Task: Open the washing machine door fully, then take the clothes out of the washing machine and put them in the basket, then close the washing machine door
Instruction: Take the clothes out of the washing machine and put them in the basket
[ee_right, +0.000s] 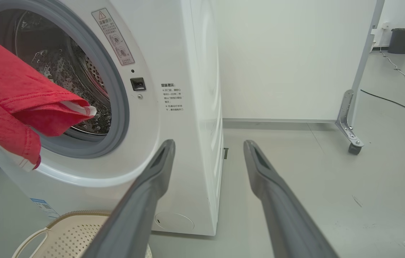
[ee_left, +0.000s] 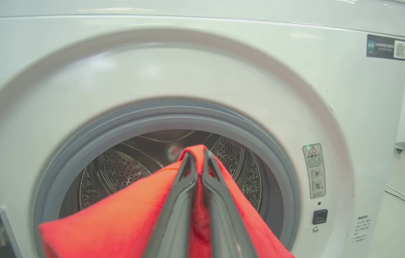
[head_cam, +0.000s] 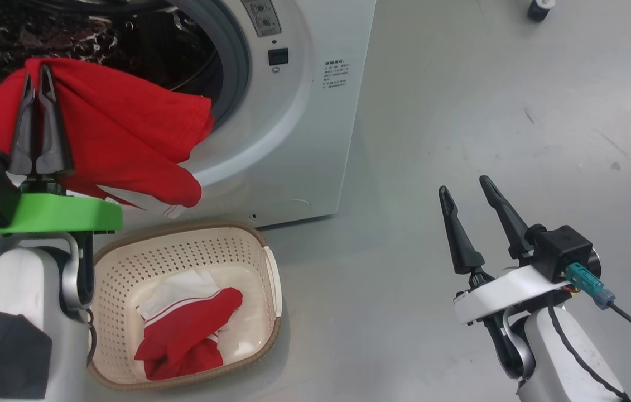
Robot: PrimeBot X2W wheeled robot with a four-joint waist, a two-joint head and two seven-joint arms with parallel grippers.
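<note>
While a red garment point(head_cam: 125, 139) hangs from the left tool point(head_cam: 36, 72), stage: unloading under way, judged past halfway.
Door: the mouth of the washer point(head_cam: 304, 139) is open and partly covered by the red garment; opening step judged done, but how wide the door stands cannot be told.
Left tool: fingers pinched together on a fold of the red garment, held up in front of the mouth, above the far left rim of the basket point(head_cam: 142, 262) and apart from it.
Right tool: fingers spread, holding nothing, over the floor point(head_cam: 460, 111) well to the right of the washer.
Basket: on the floor, near side of the washer; a second garment point(head_cam: 192, 329), red and white, lies inside.
Drum point(ee_left: 116, 168): the visible steel is bare; the lower part is hidden by cloth, so its contents cannot be told.
Outstanding: drop the held garment into the basket, check the drum, close the door.
Warning sticker point(ee_left: 314, 171): triangle symbol; text illegible.
Dark label point(ee_left: 385, 46): square code; writing too small to read.
Printed notice point(ee_right: 172, 97): small characters, unreadable.
Blue label point(ee_right: 43, 205): illegible.
Brand: none readable.
</note>
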